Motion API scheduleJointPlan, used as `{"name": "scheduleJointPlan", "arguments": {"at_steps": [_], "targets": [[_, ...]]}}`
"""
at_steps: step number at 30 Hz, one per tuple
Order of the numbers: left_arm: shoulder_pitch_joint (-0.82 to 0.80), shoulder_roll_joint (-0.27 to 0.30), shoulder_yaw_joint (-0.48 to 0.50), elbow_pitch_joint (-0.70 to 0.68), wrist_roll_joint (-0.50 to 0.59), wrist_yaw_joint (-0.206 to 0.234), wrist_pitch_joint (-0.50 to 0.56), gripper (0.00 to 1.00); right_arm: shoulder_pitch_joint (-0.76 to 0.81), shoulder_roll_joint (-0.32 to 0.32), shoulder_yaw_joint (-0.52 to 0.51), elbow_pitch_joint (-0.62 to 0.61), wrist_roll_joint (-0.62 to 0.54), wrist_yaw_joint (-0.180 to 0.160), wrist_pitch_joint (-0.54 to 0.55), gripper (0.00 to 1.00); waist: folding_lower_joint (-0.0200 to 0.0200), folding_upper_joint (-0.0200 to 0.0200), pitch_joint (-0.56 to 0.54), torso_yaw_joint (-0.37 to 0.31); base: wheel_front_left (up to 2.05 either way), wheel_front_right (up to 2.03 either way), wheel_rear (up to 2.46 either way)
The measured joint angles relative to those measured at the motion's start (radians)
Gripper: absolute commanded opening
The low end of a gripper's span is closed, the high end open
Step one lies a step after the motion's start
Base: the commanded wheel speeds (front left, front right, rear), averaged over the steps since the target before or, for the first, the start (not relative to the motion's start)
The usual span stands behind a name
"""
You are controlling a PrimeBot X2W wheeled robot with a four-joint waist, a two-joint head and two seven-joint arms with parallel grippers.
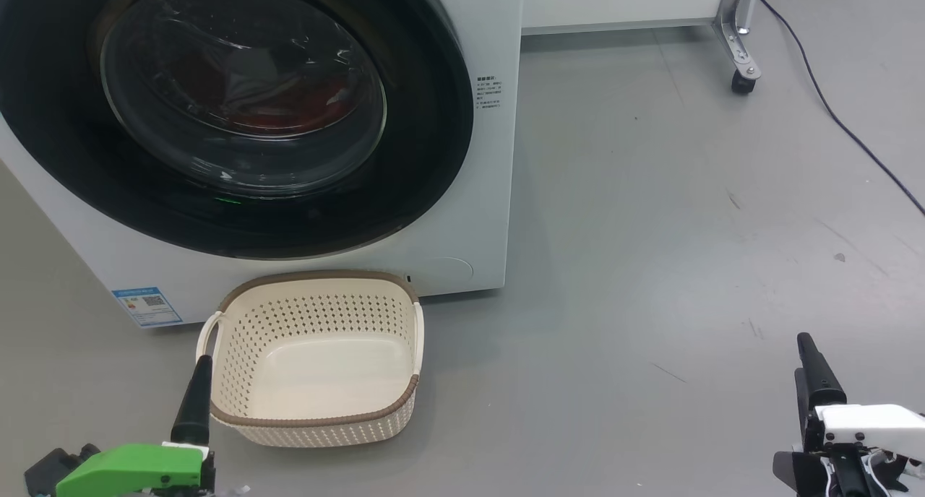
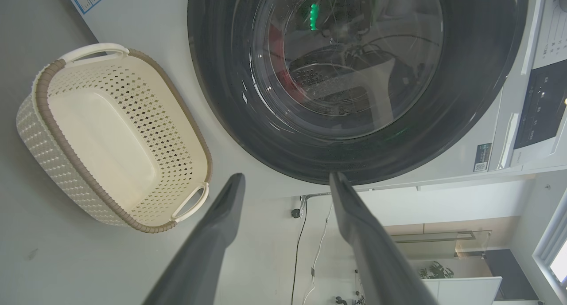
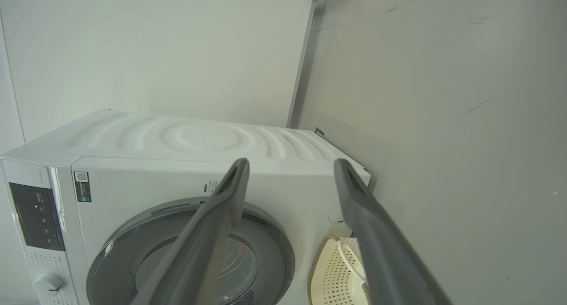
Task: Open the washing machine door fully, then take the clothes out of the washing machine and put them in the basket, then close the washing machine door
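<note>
**Washing machine door [image 1: 238,114] shut; nothing begun**

It sits flush against the white washing machine [image 1: 491,193], so the clothes [image 1: 285,121] are shut inside; red fabric shows through it, low down. Basket [image 1: 318,274] stands empty on the floor [image 1: 650,230] just in front of the machine, below the door's lower rim. I judge it is parked there so each garment has a short trip from machine to basket, though it may crowd the door's swing.

Left gripper [image 2: 287,178]: fingers apart, holding nothing, low beside the basket's near left corner, aimed at the door's rim. Right gripper [image 3: 291,163]: fingers apart too, empty, well off to the right over bare floor, pointed at the machine's front.

Step in hand, by my reading: reach for the door's edge.
</note>
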Motion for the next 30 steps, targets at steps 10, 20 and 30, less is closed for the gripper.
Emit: {"name": "scheduleJointPlan", "arguments": {"at_steps": [10, 20, 30], "targets": [[-0.008, 0.018, -0.021, 0.004, 0.13, 0.008, -0.028, 1.0, 0.0, -0.03, 0.028, 0.0, -0.118, 0.0, -0.031, 1.0, 0.0, 0.0, 0.0, 0.002, 0.0, 0.0, 0.0], [-0.023, 0.022, -0.048, -0.016, 0.343, 0.044, -0.059, 1.0, 0.0, -0.08, 0.091, 0.0, -0.336, -0.027, -0.071, 1.0, 0.0, 0.0, 0.001, 0.005, 0.0, 0.0, 0.0], [-0.031, 0.029, -0.099, -0.029, 0.549, 0.072, -0.096, 1.0, -0.001, -0.111, 0.143, -0.012, -0.541, -0.055, -0.105, 1.0, 0.0, 0.0, 0.002, 0.006, 0.0, 0.0, 0.0]]}}
